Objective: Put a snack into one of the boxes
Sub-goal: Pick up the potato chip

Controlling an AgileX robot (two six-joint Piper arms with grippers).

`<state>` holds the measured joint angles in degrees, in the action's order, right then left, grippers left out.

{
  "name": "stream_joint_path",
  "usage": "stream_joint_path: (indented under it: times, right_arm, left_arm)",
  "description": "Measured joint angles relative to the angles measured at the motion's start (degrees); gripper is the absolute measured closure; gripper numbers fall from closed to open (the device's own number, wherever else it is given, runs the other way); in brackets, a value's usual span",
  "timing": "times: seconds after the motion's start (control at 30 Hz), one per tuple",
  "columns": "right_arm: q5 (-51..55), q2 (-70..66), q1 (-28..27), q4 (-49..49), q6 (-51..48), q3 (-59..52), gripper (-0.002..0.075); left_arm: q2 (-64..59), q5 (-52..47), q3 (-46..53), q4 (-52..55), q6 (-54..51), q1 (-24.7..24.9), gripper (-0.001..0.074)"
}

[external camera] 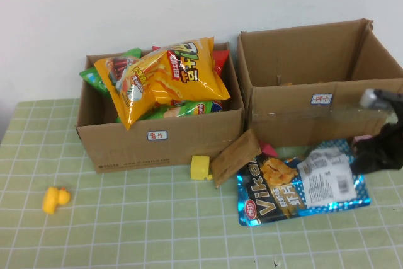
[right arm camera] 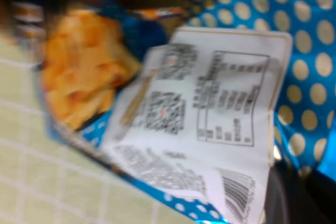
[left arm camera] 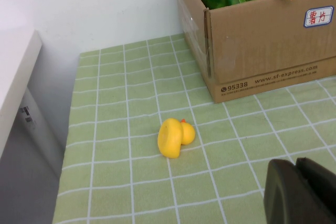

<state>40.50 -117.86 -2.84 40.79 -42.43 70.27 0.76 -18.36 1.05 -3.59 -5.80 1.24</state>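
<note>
Blue chip bag lies before the right-hand box, its edge pinched in the closed right gripper for lifting; the left gripper waits near the rubber duck, jaw closed.

You are looking at a glossy foil-like chip bag, blue with pale dots, carrying a matt white paper label on its face. The two boxes, left and right, are showing plain matt brown corrugated cardboard (each with a small white sticker). The yellow snack bag is shining like slick plastic film. The table cover is looking like smooth matt green cloth with white grid lines. The little yellow duck is appearing smooth, softly shiny plastic or rubber.
</note>
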Motion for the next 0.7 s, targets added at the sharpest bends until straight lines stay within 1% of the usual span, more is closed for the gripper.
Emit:
stream_joint_path:
  times: [0.17, 0.47, 0.6, 0.7]
  right_arm:
    - [4.4, 7.7, 0.0, 1.2, -2.3, 0.0, 0.0717]
    - [10.1, 21.8, 0.0, 7.3, -7.3, 0.0, 0.0727]
    - [11.8, 23.8, 0.6, 6.7, -7.7, 0.0, 0.0727]
    - [12.2, 23.5, 1.6, 3.9, -6.9, 0.0, 0.0727]
  left_arm:
    - [0.0, 0.0, 0.0, 0.0, 0.0, 0.0, 0.0738]
    - [0.0, 0.0, 0.0, 0.0, 0.0, 0.0, 0.0738]
    - [0.0, 0.0, 0.0, 0.0, 0.1, 0.0, 0.0738]
    - [0.0, 0.0, 0.0, 0.0, 0.1, 0.0, 0.0738]
